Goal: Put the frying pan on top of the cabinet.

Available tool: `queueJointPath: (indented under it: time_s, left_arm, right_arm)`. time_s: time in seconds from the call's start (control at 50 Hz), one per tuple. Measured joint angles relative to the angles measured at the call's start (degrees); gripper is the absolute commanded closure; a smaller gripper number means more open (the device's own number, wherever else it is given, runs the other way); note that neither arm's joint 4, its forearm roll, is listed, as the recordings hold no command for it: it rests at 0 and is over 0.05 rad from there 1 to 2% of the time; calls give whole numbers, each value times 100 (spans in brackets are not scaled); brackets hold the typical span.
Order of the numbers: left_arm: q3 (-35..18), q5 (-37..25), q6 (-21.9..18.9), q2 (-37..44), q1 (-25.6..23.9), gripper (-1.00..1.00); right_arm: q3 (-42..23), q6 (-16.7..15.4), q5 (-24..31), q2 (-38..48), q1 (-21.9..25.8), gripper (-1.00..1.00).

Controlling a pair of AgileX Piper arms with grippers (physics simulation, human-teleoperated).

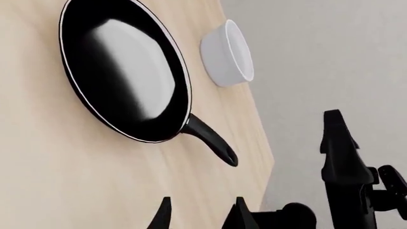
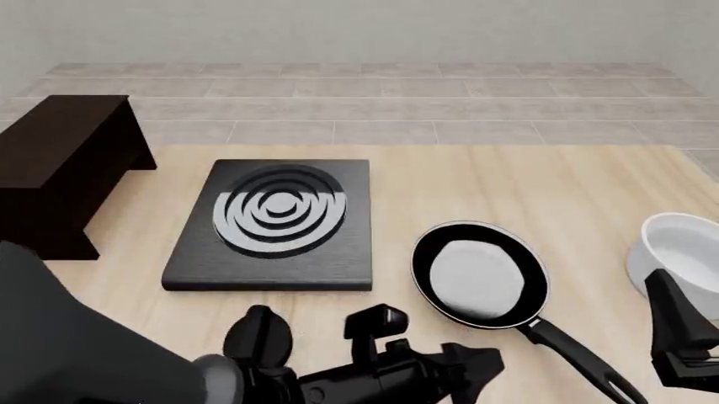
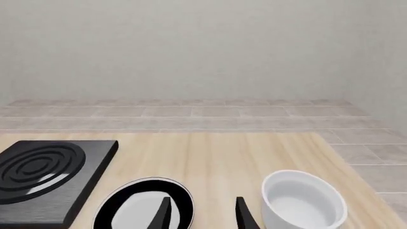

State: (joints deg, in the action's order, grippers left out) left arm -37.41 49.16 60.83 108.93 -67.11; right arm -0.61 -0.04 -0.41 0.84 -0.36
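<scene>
Steel by the look of it, the frying pan (image 2: 480, 283) should be rigid and fairly weighty, with most of its mass in the round body, so it will want to tip away from whoever lifts it by the handle. Its glossy rim looks slippery and too shallow to pinch well. My judgement is that the long black handle (image 2: 575, 355) is the place to take hold, close to where it joins the body, to keep the droop small.

The pan sits flat on the table (image 2: 528, 194), just ahead and to the right of the left gripper (image 2: 477, 370), whose fingers are parted a little and hold nothing; the handle runs back toward the gap between the two arms. The right gripper (image 3: 202, 213) is also open and empty, and from it the pan lies ahead and slightly left, the white bowl (image 2: 679, 252) ahead and slightly right.

Both vessels are empty: the pan shows only its pale sheen, the bowl only its white inside. The cabinet (image 2: 62, 160) stands far to the left, well apart from the pan, beyond the stove slab (image 2: 275, 223), with nothing visible on the part of its flat top in view
</scene>
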Motion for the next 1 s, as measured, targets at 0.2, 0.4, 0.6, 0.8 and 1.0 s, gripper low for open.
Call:
queueJointPath:
  time_s: [0.2, 0.4, 0.6, 0.8, 1.0]
  left_arm:
    - [-206, -37, 39, 162, -40, -100]
    - [-396, -58, 80, 312, -97, -100]
    - [-589, -176, 89, 395, -149, -100]
    - [-734, -260, 116, 446, -186, -100]
    - [-919, -320, 144, 592, -224, -100]
  right_arm:
    - [-7, 22, -25, 38, -12, -100]
    - [-10, 31, -51, 72, -13, -100]
    - [-6, 38, -41, 60, -15, -100]
    - [-28, 40, -16, 54, -14, -100]
    - [-26, 54, -10, 41, -25, -100]
